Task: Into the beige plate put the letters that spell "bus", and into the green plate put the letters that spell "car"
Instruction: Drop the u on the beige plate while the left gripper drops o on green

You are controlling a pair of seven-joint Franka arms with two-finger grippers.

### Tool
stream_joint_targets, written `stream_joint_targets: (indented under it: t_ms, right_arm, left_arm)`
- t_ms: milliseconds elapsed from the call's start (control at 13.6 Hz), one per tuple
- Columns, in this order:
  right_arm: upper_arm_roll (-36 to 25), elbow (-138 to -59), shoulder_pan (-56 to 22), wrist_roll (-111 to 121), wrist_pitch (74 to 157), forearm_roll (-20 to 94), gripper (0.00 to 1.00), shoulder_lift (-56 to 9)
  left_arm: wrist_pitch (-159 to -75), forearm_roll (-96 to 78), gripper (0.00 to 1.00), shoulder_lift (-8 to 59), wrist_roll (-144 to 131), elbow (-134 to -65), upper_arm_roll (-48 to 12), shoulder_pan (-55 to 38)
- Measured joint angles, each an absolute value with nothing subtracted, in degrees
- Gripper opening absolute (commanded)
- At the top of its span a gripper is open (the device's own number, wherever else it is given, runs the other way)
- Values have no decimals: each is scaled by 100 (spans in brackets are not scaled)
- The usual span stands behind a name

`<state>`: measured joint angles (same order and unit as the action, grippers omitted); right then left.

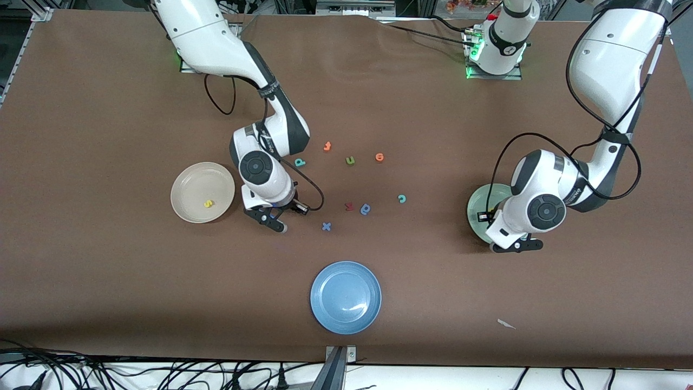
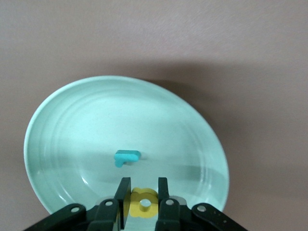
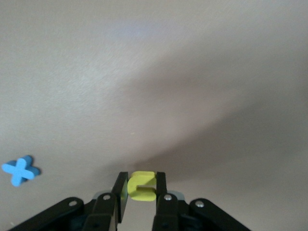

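Beige plate (image 1: pixel 202 192): toward the right arm's end of the table, yellow "s" (image 1: pixel 208 203) in it.
Right gripper (image 1: pixel 275 219): just beside that plate, fingers clenched on the yellow "u" (image 3: pixel 142 186).
Loose letters mid-table: teal "b" (image 1: pixel 299 162), orange "t" (image 1: pixel 327 146), green "u" (image 1: pixel 350 160), blue "x" (image 1: pixel 326 226), teal "c" (image 1: pixel 401 199).
Blue plate (image 1: pixel 346 297): near the front edge.
Green plate (image 2: pixel 126 149): holds the light teal "r" (image 2: pixel 126 157).
Left gripper (image 2: pixel 142 195): over it, grasping the yellow "a" (image 2: pixel 143 202).

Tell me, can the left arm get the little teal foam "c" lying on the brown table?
Probably not right now. The left gripper is shut on a yellow foam letter over the pale green plate. Nothing stands between it and the teal "c", but its fingers are full.
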<state>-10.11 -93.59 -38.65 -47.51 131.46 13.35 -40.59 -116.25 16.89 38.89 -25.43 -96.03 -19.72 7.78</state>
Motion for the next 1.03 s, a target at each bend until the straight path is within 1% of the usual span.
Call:
stream_joint_targets:
  t_ms: [148, 295, 516, 664, 885, 959, 1033]
  right_arm:
    - [-1295, -9376, -3838, -4090, 12573, 1337, 17, -3801]
    - [-1548, -9584, -3815, -3417, 12332, 1339, 17, -3582]
    - [-1786, -10300, -3809, -2561, 12472, 1294, 17, -3230]
    - [-1998, -10933, -3808, -1920, 12775, 1258, 17, -2900]
    - [-2346, -11667, -3805, -1062, 13072, 1253, 17, -2468]
    - [-2449, -11859, -3804, -803, 13221, 1251, 20, -2369]
    - [-2538, -12030, -3803, -555, 13391, 1251, 42, -2301]
  left_arm:
    - [-11627, 1689, 100, 3938, -2543, -9611, -1991, 758]
    - [-11627, 1689, 100, 3940, -2549, -9609, -2048, 738]
    - [-11634, 1687, 100, 3923, -2561, -9582, -2215, 686]
    - [-11640, 1669, 100, 3889, -2816, -9556, -2549, 647]
    - [-11746, 1668, 97, 3862, -3378, -9530, -3113, 561]
    - [-11909, 1668, 93, 3864, -3584, -9537, -3245, 510]
    - [-12123, 1668, 92, 3871, -3813, -9558, -3313, 412]
